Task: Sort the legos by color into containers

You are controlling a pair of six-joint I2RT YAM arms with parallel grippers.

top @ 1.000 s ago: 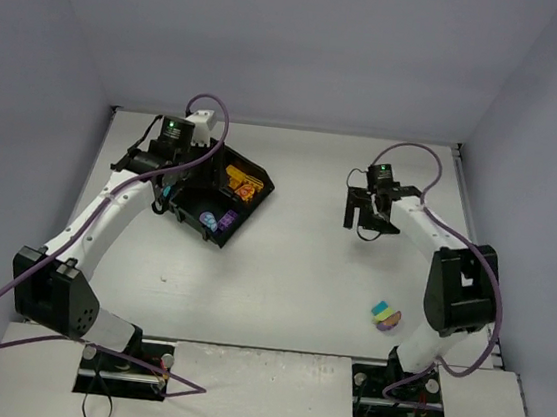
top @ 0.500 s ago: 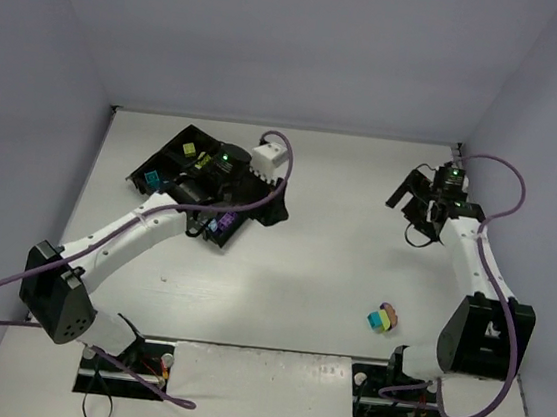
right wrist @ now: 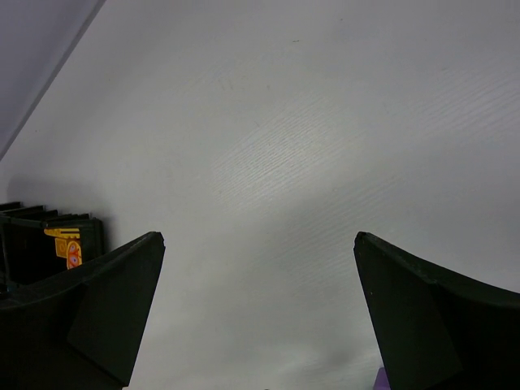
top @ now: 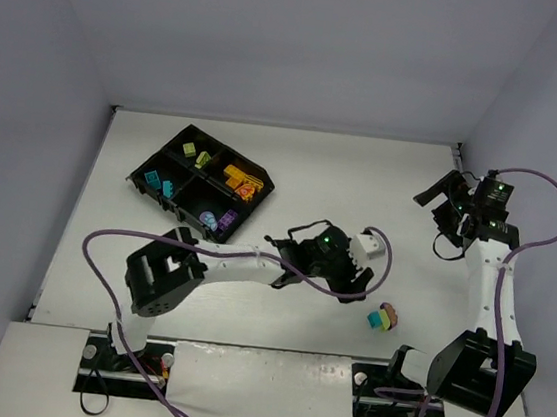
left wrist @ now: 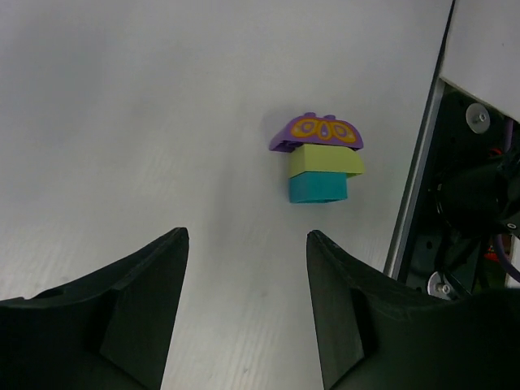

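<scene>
- The last loose legos sit on the bench [top: 293, 170] as one stack [left wrist: 321, 158], just beside the right arm's base [top: 410, 375] and well apart from the tray [top: 144, 177].
- The left fingers [left wrist: 154, 276] are half spread with nothing between them, near the stack and pointed at it. The right fingers [right wrist: 122, 284] are spread wide and empty, far off by the right wall.
- Risk: the three bricks look joined. A single pinch would probably lift them together and put three colours into one compartment.
- Risk: the gap between the left fingers looks only a little wider than the stack. A slightly off approach could catch an edge and push it aside or tip it.
- Risk: the left arm is stretched far across, and the stack is close to the base plate, so there's little room for a sideways correction before the arm hits it.
- Count on the bench: one purple lego [left wrist: 317, 132], one lime lego [left wrist: 327, 161] and one teal lego [left wrist: 318, 188].
- Count elsewhere: there is one tray with four compartments. It seems to hold two lime, two teal and about two purple legos, plus an orange cluster I can't separate.
</scene>
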